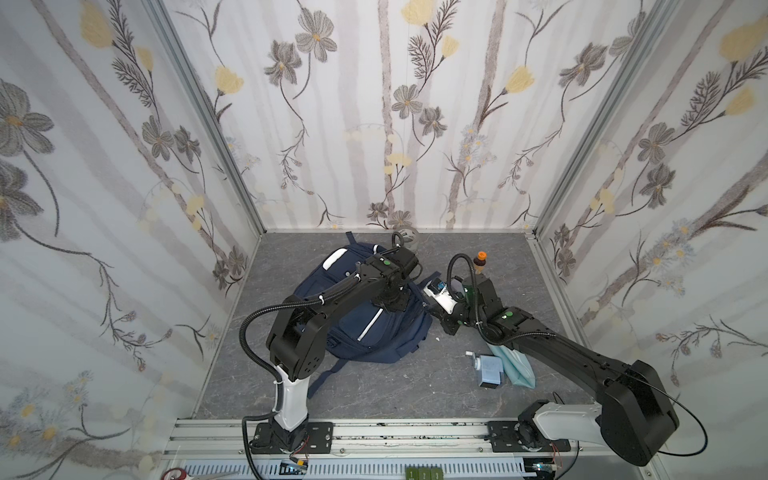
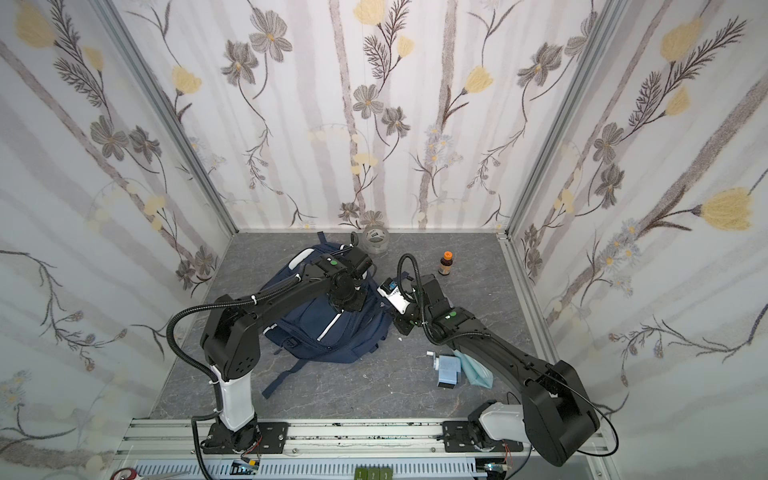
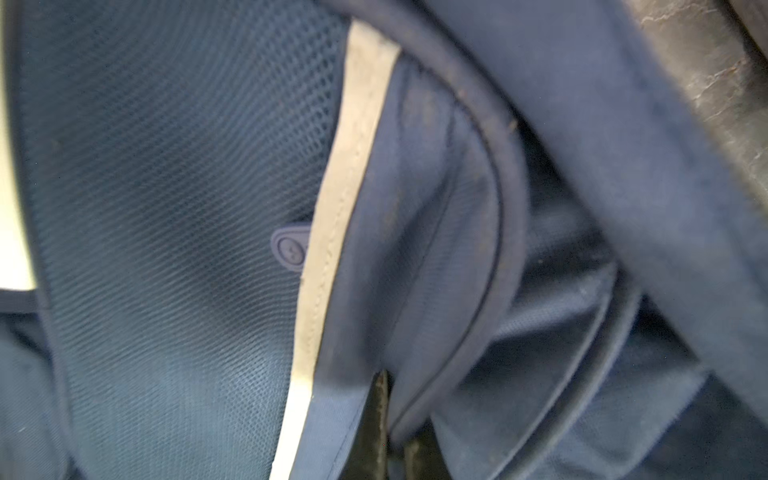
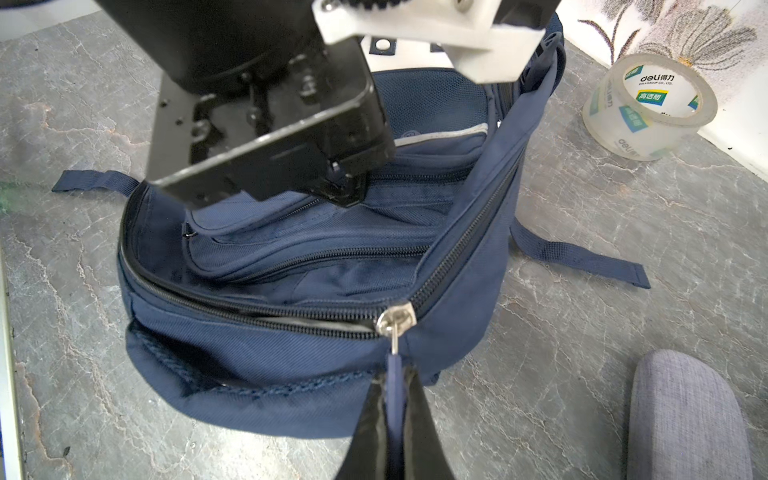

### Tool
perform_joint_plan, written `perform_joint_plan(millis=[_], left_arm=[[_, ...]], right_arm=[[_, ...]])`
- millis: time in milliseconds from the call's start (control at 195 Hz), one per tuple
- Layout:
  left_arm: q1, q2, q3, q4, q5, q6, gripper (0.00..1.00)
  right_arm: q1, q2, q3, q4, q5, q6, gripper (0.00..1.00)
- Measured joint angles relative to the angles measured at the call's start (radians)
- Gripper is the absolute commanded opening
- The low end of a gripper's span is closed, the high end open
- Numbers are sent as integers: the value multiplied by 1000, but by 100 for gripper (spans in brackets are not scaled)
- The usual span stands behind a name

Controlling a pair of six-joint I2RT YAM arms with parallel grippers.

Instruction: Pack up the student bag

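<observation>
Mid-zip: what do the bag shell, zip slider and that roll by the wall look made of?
The student bag: matte woven navy fabric, probably synthetic; the weave shows. The zip slider: bright metal, glinting. The pull tab in the right claw: navy webbing. The tape roll: glossy clear plastic film, see-through.

The backpack (image 4: pixel 291 365) is of navy woven cloth, matt and finely ribbed; its mesh panel (image 3: pixel 166 208) is an open net. The zipper slider (image 4: pixel 395 322) is shiny bare metal, and the pull tab (image 4: pixel 394 382) below it is cloth. The tape roll (image 4: pixel 648 108) is clear glossy plastic. The table (image 4: pixel 582 249) looks like matt grey stone with pale veins. The case (image 4: pixel 685 415) is of grey woven cloth.
</observation>
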State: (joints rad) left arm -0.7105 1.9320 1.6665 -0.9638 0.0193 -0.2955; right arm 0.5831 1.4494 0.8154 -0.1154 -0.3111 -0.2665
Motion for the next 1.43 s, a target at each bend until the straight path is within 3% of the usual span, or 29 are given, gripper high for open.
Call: perform_joint_plan(millis=[133, 369, 691, 947, 1219, 1434], left_arm=[[13, 15, 95, -77, 11, -58, 0], [69, 17, 197, -117, 71, -281, 0], [89, 27, 331, -138, 30, -481, 0], [90, 36, 349, -167, 24, -609, 0], [87, 139, 691, -315, -98, -678, 0], [82, 85, 616, -290, -161, -734, 0]], right_arm=[[7, 0, 8, 1, 18, 15, 0], [95, -4, 11, 9, 85, 54, 0], [202, -62, 8, 16, 137, 165, 0], [307, -96, -29, 45, 212, 275, 0], [329, -134, -27, 83, 279, 381, 0], [327, -127, 10, 50, 269, 381, 0]])
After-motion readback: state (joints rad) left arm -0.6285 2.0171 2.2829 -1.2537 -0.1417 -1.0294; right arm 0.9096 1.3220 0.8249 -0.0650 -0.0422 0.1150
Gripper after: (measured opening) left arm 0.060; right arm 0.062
